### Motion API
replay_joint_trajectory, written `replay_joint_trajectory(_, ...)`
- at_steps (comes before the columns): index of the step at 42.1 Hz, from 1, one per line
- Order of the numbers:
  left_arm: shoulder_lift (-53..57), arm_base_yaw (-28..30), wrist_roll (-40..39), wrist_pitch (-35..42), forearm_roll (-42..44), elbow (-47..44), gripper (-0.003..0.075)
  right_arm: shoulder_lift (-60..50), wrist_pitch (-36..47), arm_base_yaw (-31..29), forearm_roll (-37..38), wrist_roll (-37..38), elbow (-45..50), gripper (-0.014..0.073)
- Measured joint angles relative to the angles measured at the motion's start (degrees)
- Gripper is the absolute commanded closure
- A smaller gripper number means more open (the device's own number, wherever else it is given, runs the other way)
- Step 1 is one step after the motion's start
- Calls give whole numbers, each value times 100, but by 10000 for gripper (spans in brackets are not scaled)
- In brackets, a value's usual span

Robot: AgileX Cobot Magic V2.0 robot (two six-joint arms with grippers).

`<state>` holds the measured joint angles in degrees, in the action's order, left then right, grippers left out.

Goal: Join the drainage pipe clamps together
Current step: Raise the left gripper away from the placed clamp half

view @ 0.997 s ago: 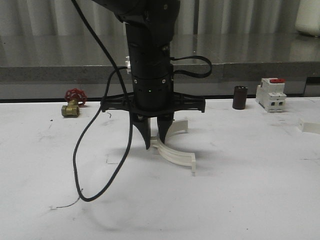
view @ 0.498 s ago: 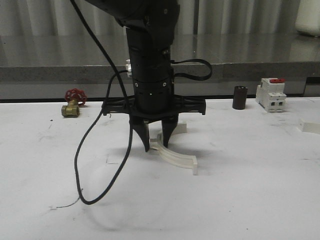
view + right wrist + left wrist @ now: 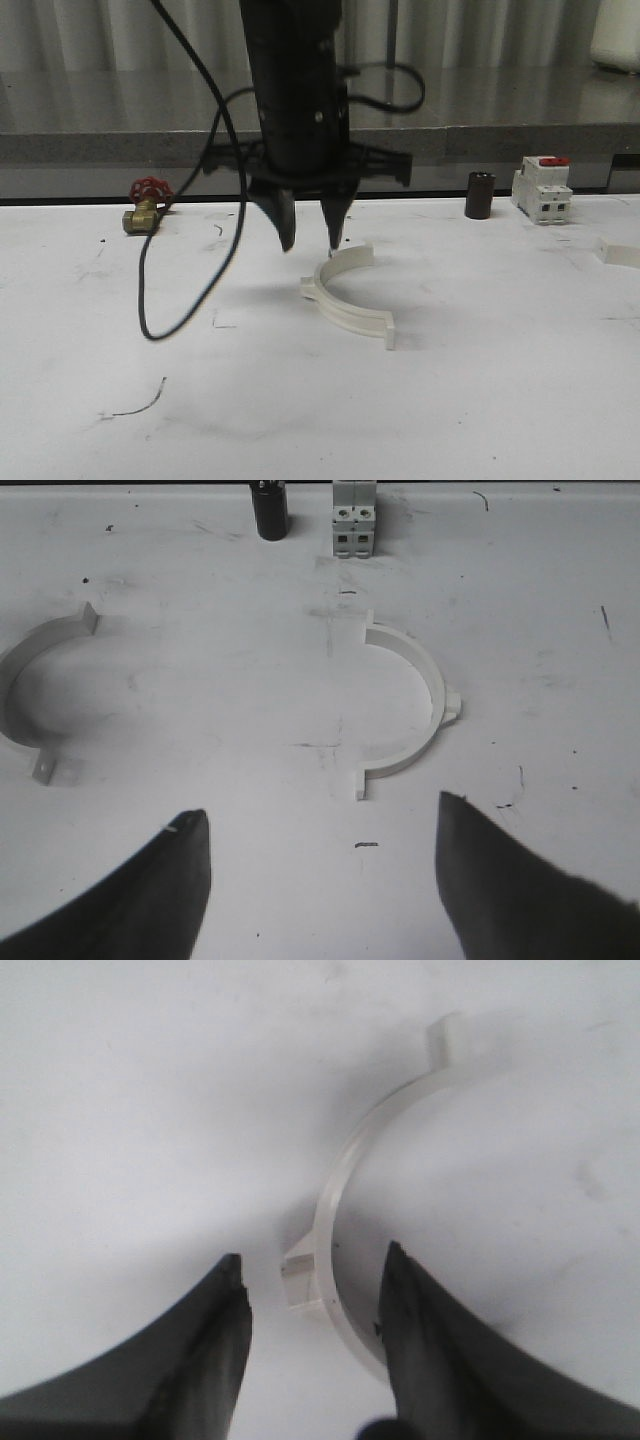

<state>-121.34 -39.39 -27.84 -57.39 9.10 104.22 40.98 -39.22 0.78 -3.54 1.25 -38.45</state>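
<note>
White plastic pipe clamp half (image 3: 345, 295) lies flat on the counter (image 3: 480, 400), just below the left gripper (image 3: 310, 238), whose jaws are spread and hold nothing. Second clamp half (image 3: 415, 705) lies before the right gripper (image 3: 320, 880), jaws likewise spread; a breaker (image 3: 541, 188), dark cylinder (image 3: 480, 195) and what looks like a red-handled brass valve (image 3: 145, 205) line the counter's far edge.

Left gripper (image 3: 309, 225) hangs with fingers (image 3: 283, 220) spread, apparently empty; right gripper (image 3: 320, 880) gapes.

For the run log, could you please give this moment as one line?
left tool: open, above near half-ring | right tool: open, facing second half-ring | clamps apart on table
</note>
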Motion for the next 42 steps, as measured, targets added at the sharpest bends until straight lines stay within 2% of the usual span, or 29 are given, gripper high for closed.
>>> replay_joint_trajectory(9, 1339, 151, 1848, -368, -13, 2, 416, 0, 0, 0, 0, 0, 0, 85)
replay_joint_trajectory(19, 2844, 718, 2987, -420, -723, -577, 418, 0, 0, 0, 0, 0, 0, 85)
replay_joint_trajectory(28, 4327, 820, 3227, -25, -830, -1930, 418, 0, 0, 0, 0, 0, 0, 85)
replay_joint_trajectory(42, 6697, 820, 3230, 629, -864, -4500, 418, 0, 0, 0, 0, 0, 0, 85)
